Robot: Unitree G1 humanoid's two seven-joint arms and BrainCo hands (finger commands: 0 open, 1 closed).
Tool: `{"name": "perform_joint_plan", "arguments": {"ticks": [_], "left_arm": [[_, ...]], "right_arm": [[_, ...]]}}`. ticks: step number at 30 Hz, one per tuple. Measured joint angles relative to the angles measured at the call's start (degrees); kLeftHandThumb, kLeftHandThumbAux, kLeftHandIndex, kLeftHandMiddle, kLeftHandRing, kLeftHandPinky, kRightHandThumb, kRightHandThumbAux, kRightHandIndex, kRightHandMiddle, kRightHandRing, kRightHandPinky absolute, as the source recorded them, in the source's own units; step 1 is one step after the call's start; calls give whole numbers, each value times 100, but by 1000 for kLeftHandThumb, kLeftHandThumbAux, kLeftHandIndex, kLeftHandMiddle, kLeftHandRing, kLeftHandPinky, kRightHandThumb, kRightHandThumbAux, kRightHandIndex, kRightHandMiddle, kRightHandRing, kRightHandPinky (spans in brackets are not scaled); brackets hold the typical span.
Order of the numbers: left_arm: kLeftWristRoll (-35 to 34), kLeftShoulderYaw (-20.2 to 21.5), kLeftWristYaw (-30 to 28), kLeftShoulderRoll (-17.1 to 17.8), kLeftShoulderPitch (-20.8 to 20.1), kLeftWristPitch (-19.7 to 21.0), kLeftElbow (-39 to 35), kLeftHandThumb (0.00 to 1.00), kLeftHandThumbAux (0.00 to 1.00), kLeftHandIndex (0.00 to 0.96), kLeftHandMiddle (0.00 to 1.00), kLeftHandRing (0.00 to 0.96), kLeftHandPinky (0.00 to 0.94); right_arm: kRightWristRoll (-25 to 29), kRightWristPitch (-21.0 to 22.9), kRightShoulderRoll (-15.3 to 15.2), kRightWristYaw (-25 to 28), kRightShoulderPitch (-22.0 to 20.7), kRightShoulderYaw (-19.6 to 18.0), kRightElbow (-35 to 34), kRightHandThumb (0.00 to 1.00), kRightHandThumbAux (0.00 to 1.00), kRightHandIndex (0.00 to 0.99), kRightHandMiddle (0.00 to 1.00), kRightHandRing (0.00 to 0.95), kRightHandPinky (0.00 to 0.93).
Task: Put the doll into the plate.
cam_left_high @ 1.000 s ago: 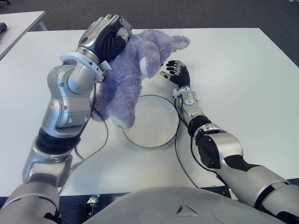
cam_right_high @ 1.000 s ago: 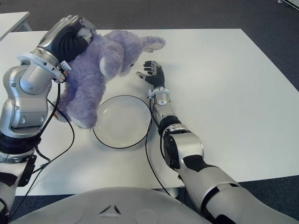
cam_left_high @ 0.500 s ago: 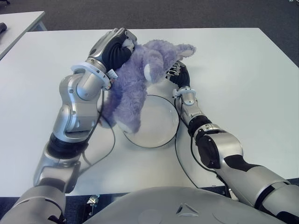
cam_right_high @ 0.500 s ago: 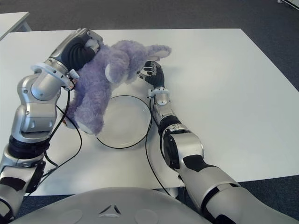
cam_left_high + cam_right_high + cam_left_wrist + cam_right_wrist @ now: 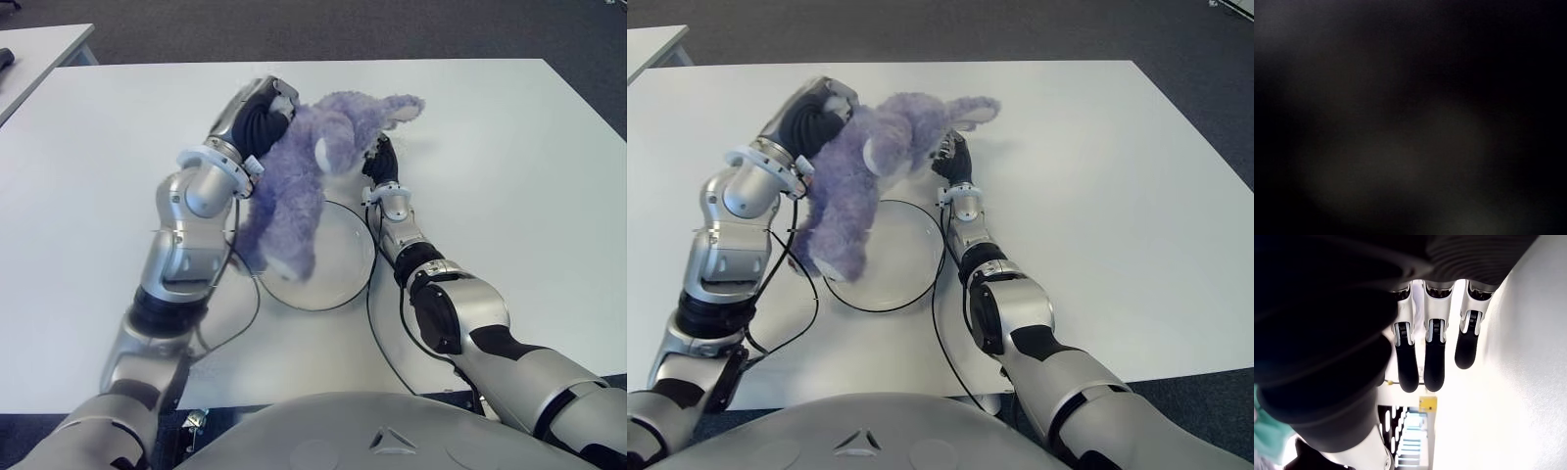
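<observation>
1. the left hand (image 5: 257,116) is curled tight around the upper end of the purple plush doll (image 5: 304,181) and carries it above the white table (image 5: 509,147), toward the table's far edge and a little left of its middle.
2. the doll hangs slantwise from that grip: its head and one ear reach toward the right, while its pale foot dangles over the left rim of the plate (image 5: 343,284).
3. the plate is a shallow clear dish with a dark rim, sitting near the table's near edge at about the middle; nothing lies in it yet.
4. the right hand (image 5: 953,157) shows just beyond the plate's far rim, partly tucked under the doll's head. its own wrist view shows the fingers (image 5: 1434,357) extended and slack with nothing in them.
5. the left wrist view is wholly dark, probably smothered by plush, so the grip is judged from the eye views alone.
6. progress, as a judgement: the pick-up and most of the carry look finished. what remains is moving the doll over the plate's centre, lowering it, and letting go.
7. the doll is longer than the plate is wide, so it may drape over the rim.
</observation>
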Motion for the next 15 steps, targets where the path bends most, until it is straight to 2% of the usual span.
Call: {"name": "perform_joint_plan", "arguments": {"ticks": [5, 15], "left_arm": [[-91, -49, 73, -175, 52, -76, 107, 955, 620, 757, 834, 848, 869], [-287, -83, 154, -416, 225, -188, 288, 933, 633, 772, 858, 860, 875]], "right_arm": [[-2, 0, 0, -45, 0, 5, 0, 213, 955, 313, 335, 315, 251], [-42, -1, 0, -176, 0, 105, 0, 126, 955, 303, 313, 284, 220]]}}
